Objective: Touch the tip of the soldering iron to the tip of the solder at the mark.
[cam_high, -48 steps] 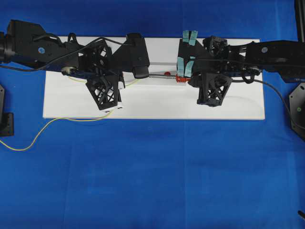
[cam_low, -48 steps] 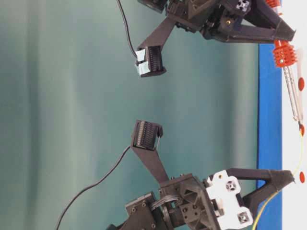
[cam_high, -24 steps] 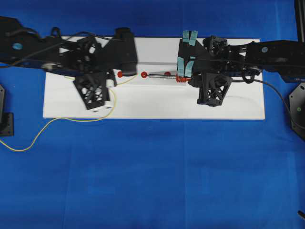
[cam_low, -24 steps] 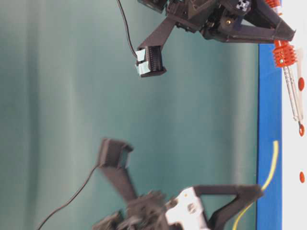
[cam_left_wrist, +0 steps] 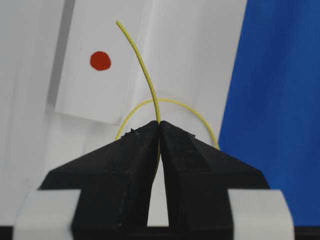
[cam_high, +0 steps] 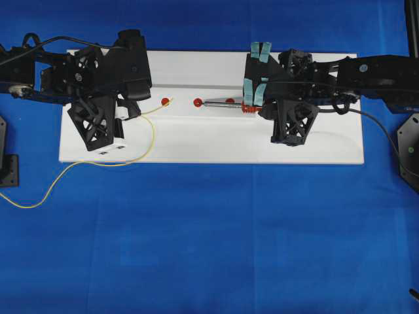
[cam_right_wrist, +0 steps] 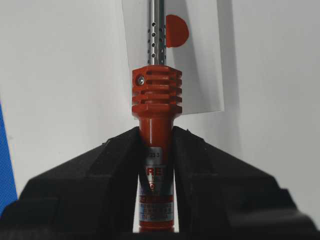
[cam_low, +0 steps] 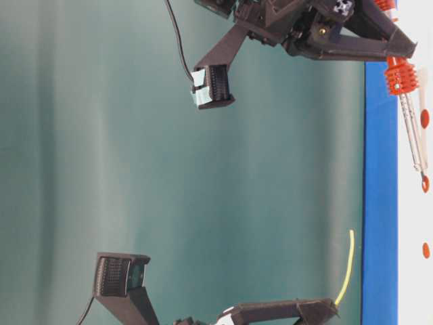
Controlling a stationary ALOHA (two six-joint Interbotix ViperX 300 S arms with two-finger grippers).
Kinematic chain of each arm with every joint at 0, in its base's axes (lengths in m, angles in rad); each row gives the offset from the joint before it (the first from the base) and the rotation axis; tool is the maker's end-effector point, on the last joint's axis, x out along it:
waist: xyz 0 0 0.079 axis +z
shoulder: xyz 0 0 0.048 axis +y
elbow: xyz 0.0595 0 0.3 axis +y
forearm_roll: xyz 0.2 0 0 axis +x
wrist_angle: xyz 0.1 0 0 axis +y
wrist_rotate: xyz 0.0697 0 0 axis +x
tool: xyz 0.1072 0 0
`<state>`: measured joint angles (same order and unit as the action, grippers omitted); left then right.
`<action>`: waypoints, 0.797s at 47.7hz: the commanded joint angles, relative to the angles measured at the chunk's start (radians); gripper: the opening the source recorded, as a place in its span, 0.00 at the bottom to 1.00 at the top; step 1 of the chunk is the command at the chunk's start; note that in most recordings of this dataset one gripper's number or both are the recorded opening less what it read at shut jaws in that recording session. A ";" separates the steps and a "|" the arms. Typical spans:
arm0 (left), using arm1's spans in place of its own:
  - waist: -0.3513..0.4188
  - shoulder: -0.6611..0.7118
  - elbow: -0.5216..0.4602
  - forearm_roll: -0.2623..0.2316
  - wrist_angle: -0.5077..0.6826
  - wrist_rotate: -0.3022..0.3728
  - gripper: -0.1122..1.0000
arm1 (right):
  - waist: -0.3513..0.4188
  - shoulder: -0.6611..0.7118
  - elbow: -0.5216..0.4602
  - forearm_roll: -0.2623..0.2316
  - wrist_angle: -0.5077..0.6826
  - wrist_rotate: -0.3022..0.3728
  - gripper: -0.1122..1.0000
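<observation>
- Even, bright light falls from above; the long white rectangular board (cam_high: 196,140) is nearly washed out, with only faint creases showing.
- Shadows under the black arms are soft and short.
- The saturated blue cloth (cam_high: 209,248) shows mild mottled noise.
- The table-level view is turned sideways, its teal backdrop (cam_low: 135,169) smooth and slightly soft.
- Both wrist views are sharp on the near black jaws, and grow a little softer farther away.
</observation>
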<state>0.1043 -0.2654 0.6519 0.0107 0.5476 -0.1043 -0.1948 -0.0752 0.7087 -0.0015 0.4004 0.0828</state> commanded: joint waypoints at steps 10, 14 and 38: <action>-0.003 -0.014 -0.009 0.002 -0.011 0.000 0.12 | -0.006 -0.187 0.032 -0.015 0.025 -0.002 0.16; -0.003 -0.015 -0.008 0.002 -0.014 0.002 0.12 | -0.012 -0.252 0.074 -0.034 0.035 0.000 0.16; -0.003 0.044 -0.049 0.000 -0.058 -0.015 0.12 | -0.032 -0.431 0.215 -0.064 0.084 -0.002 0.16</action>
<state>0.1043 -0.2270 0.6381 0.0092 0.5016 -0.1181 -0.2255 -0.5031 0.9357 -0.0614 0.4801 0.0828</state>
